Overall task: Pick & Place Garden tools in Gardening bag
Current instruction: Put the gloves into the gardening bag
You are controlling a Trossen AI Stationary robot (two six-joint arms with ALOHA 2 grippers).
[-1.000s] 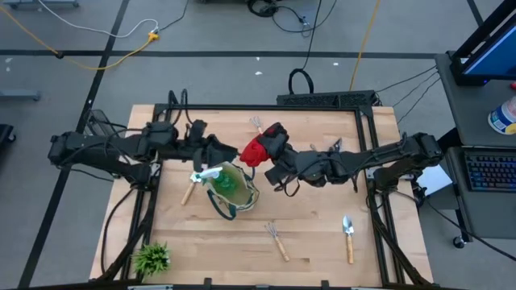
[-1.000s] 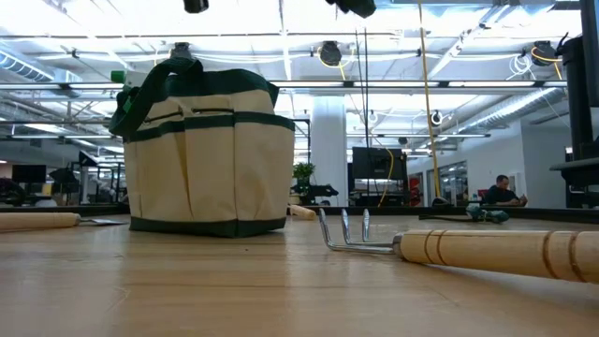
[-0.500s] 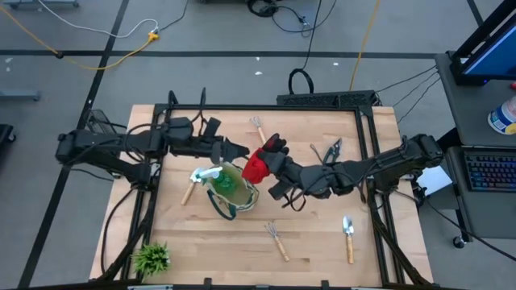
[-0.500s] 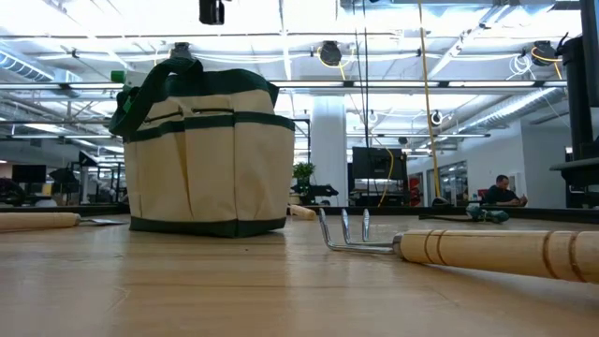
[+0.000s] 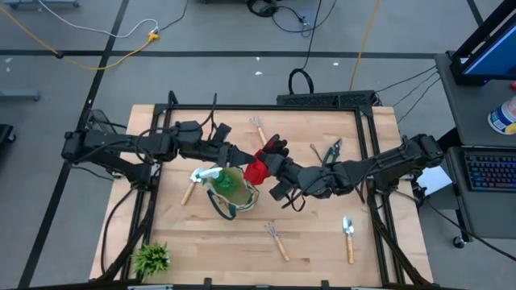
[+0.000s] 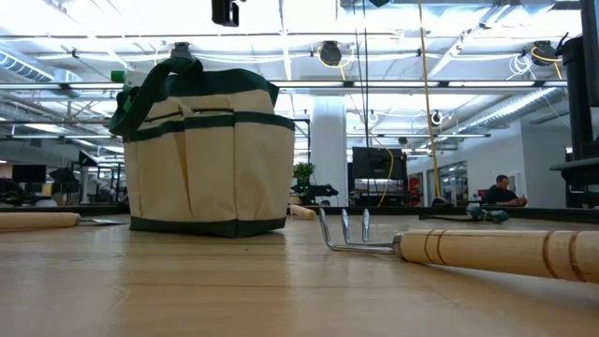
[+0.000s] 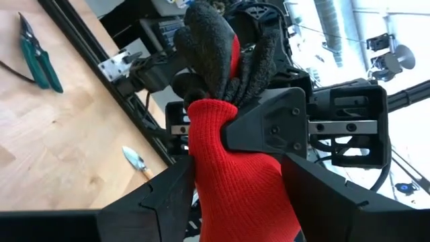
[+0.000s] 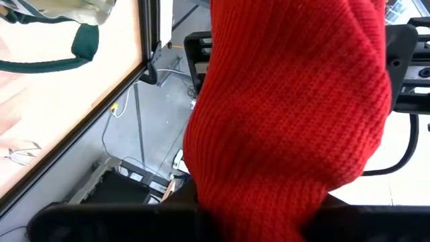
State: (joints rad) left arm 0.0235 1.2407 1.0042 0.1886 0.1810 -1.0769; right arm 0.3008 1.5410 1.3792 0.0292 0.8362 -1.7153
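We see the wooden table [image 5: 322, 242] with the gardening bag [image 5: 230, 189] standing left of its centre, open side up, a green spray bottle [image 5: 223, 180] inside it. In the low view the bag [image 6: 208, 154] stands upright on the tabletop. Both arms meet just above and beside the bag's far right rim. The right gripper [image 5: 270, 163] is clamped on the red-and-black gloves [image 5: 260, 159], held in the air. The left gripper [image 5: 242, 153] has its 2 fingers apart on either side of the red cuff [image 7: 235, 181]; we cannot tell whether they touch it. On the table lie pruning shears [image 5: 334, 149] at the far right, a trowel [image 5: 348, 235] near right, 1 hand rake [image 5: 276, 239] in front of the bag, another rake [image 5: 258, 126] at the far edge, and a wooden-handled tool [image 5: 189, 191] left of the bag. A small spiky plant [image 5: 151, 258] sits at the near left corner.
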